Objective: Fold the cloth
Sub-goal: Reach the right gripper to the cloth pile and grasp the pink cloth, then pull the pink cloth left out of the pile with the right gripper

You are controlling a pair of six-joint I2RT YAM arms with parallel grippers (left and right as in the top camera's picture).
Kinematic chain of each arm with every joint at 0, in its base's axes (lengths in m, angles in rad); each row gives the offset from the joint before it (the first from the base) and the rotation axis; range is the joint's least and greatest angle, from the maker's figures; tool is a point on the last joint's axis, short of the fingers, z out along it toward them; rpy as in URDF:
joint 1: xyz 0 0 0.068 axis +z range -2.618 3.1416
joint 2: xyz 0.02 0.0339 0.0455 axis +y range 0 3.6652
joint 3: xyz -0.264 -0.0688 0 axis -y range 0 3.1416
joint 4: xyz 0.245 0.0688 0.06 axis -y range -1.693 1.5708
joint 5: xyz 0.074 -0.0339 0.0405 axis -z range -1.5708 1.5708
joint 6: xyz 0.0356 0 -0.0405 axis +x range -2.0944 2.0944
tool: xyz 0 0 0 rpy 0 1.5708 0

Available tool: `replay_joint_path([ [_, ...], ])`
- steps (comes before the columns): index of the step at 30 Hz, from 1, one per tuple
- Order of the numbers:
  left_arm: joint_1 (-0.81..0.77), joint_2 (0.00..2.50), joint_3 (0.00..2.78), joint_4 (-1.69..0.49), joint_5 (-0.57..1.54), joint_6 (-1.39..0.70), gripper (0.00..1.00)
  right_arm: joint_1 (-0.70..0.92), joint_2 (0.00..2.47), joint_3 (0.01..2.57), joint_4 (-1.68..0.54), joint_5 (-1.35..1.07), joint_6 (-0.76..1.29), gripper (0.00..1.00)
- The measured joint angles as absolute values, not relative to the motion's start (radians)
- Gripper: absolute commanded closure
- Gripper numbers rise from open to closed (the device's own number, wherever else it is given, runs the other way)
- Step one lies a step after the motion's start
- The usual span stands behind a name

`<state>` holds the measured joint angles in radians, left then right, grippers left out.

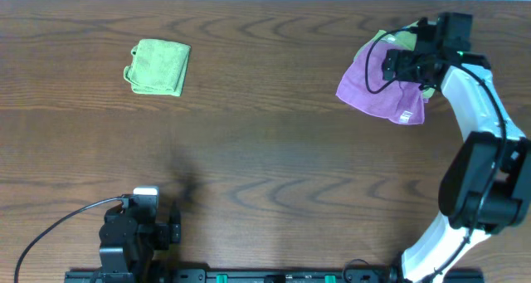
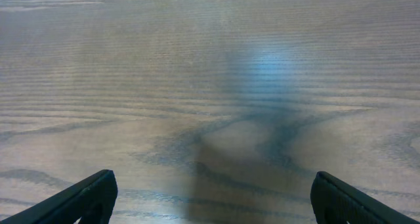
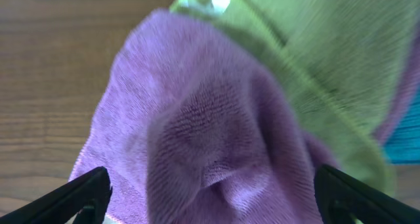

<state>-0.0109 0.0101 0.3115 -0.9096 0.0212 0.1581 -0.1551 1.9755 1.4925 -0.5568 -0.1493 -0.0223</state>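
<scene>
Overhead: right gripper (image 1: 388, 67) spread over purple cloth (image 1: 365, 90), likely to pull it off green cloth (image 1: 404, 39); left gripper (image 1: 172, 225) spread, parked aside.

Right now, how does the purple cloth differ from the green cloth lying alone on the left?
The purple cloth lies rumpled; the green cloth is folded neatly. The purple cloth overlaps other cloths under the right gripper; the green cloth lies alone. Both rest on the table.
</scene>
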Motion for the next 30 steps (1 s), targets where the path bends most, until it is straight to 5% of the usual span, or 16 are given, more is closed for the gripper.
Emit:
replay_joint_path([
  [7, -0.011, 0.01, 0.311, -0.91, 0.021, 0.158, 0.05, -0.152, 2.025, 1.493, -0.557, -0.175, -0.016, 0.29],
  [11, -0.011, 0.01, 0.311, -0.91, 0.021, 0.158, 0.05, -0.152, 2.032, 1.493, -0.561, -0.183, -0.019, 0.77],
  [12, -0.011, 0.01, 0.311, -0.91, 0.021, 0.158, 0.05, -0.152, 2.034, 1.493, -0.562, -0.184, -0.013, 0.99],
  [30, -0.011, 0.01, 0.311, -0.91, 0.021, 0.158, 0.05, -0.122, 1.741, 1.493, -0.767, -0.189, -0.057, 0.99],
])
